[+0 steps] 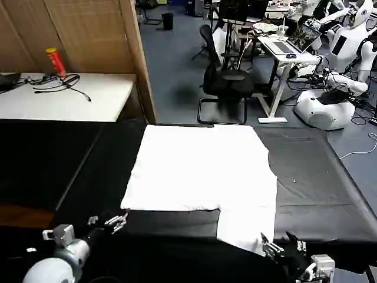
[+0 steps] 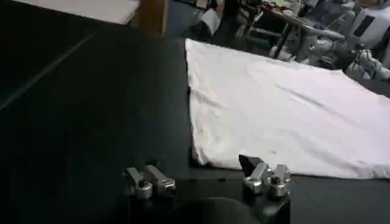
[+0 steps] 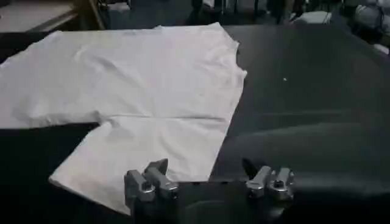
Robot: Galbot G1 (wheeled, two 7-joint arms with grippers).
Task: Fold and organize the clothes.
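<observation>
The clothes are one plain white T-shirt [image 1: 200, 168] lying flat on the black table [image 1: 318, 171], with a narrower flap [image 1: 247, 227] reaching toward the front edge on the right. My left gripper [image 1: 116, 221] is open just off the shirt's front left corner, close to it and holding nothing. In the left wrist view that gripper [image 2: 207, 178] faces the T-shirt's [image 2: 286, 109] near edge. My right gripper [image 1: 280, 245] is open beside the flap's front corner. In the right wrist view this gripper [image 3: 210, 181] has one finger over the flap's edge on the T-shirt [image 3: 140, 85].
A white desk [image 1: 65, 97] at the back left holds a red can [image 1: 56, 61] and cables. Behind the table stand a wooden partition [image 1: 138, 59], an office chair [image 1: 227, 79] and white robots [image 1: 330, 100]. Bare black cloth lies on both sides of the shirt.
</observation>
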